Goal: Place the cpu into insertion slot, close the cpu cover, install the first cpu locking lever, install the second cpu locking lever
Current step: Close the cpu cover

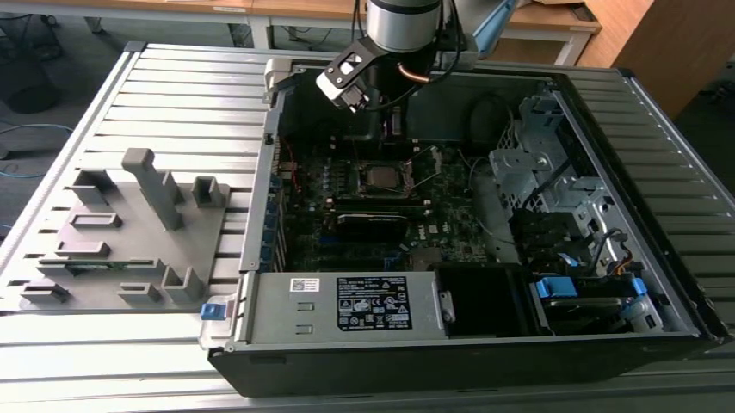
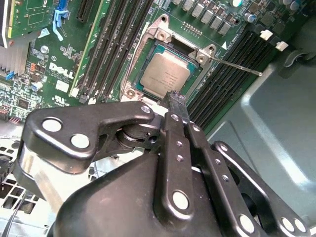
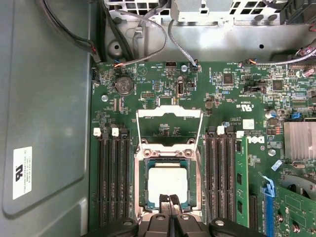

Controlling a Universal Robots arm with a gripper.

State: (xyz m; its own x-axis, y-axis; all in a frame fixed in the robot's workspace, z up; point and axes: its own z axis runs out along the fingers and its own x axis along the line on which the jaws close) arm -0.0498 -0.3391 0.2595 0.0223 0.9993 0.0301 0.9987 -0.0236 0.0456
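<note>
Cpu (image 3: 168, 180) sits in insertion slot (image 3: 144, 195). Cpu cover (image 3: 169, 112) stands open; locking lever (image 2: 232, 65) juts free. My pincer (image 3: 169, 198) hovers clenched, empty, over the cpu's edge.

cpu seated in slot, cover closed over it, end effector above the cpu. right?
No: the cpu cover is open, swung up off the insertion slot, as the first wrist view shows. The cpu sits in the slot, end effector above it.
</note>
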